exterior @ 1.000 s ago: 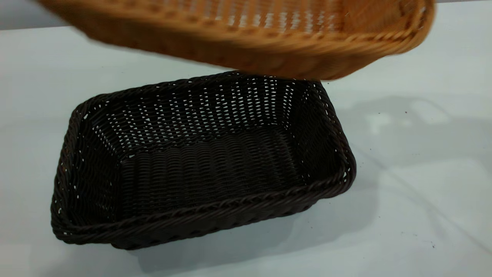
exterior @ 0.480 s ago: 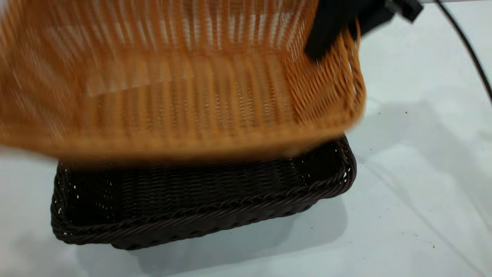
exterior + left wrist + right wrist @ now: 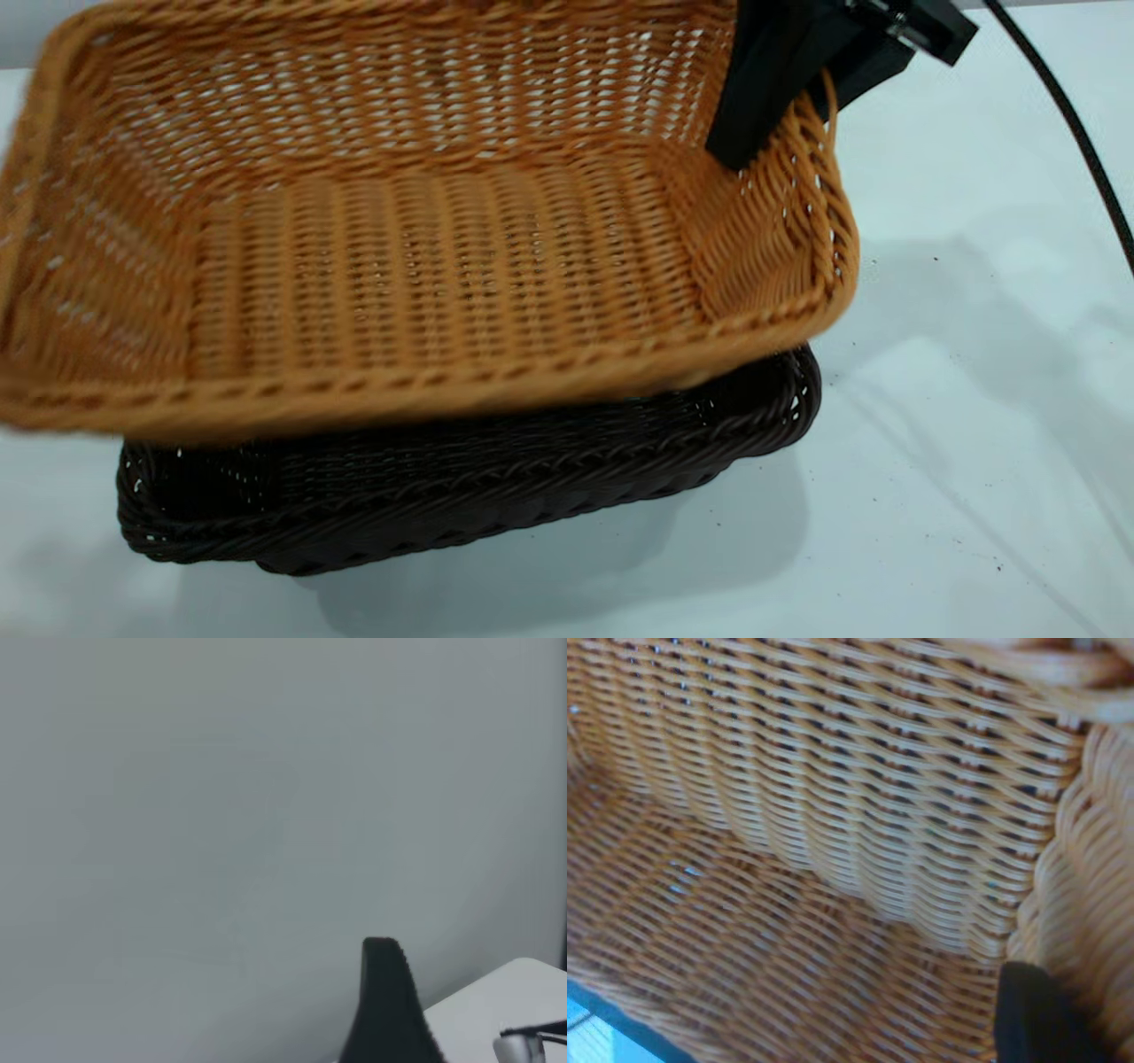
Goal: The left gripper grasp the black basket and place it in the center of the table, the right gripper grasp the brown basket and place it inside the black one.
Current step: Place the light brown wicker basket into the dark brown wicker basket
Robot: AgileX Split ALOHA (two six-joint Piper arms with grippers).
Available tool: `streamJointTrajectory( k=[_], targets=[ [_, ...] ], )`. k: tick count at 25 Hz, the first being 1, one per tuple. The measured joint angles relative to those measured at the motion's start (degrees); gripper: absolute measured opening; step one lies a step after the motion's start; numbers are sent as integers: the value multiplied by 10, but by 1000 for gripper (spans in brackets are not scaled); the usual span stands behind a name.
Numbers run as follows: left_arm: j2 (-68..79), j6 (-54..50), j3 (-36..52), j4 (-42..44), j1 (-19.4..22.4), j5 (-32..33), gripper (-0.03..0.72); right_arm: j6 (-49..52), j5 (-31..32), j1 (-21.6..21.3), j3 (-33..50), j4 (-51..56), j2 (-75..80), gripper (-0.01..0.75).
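The brown basket hangs tilted just above the black basket and covers most of it. It fills the right wrist view. My right gripper is shut on the brown basket's far right rim, one finger inside the wall and one outside; one fingertip shows in its wrist view. The black basket stands on the white table, with only its front part showing. My left gripper is out of the exterior view, away from both baskets, facing a plain grey wall.
A black cable runs down the far right of the table. A corner of the white table shows in the left wrist view.
The brown basket has come down and forward over the black basket, hiding most of it. My right gripper has come into view at its far right rim. The black basket has not moved.
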Motion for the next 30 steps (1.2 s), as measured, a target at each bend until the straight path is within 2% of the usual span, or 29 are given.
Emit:
streamJointTrajectory(
  k=[4,22,30],
  targets=[
    [0,0,0,0,0,0,418,1,0,17,1,-12,0,104],
    [0,0,0,-2,0,0,418,16,-2,16,1,3,53,104],
    [0,0,0,-2,0,0,418,24,-2,16,1,-30,54,104]
  ],
)
